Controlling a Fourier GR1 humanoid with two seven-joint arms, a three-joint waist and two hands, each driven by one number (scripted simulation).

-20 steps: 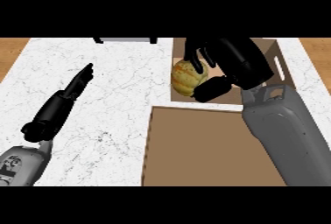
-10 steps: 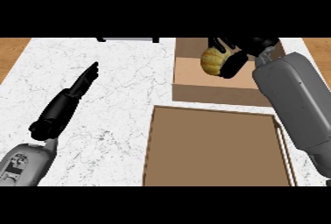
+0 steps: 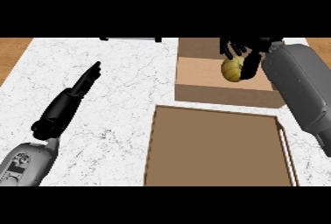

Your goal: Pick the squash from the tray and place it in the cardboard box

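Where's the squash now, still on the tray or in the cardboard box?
Off the tray, which shows nothing on it. The squash is over the cardboard box, with the right robot hand curled round it. Cannot tell if it rests on the bottom.

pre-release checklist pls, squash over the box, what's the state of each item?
1. Squash held by the right hand: ok, fingers curl round it.
2. Squash above the cardboard box opening: ok.
3. Squash resting on the box floor: cannot tell, height does not show from this steep view.
4. Tray no longer holds the squash: ok.
5. Left hand out of the way: ok, open on the counter, apart from box and tray.
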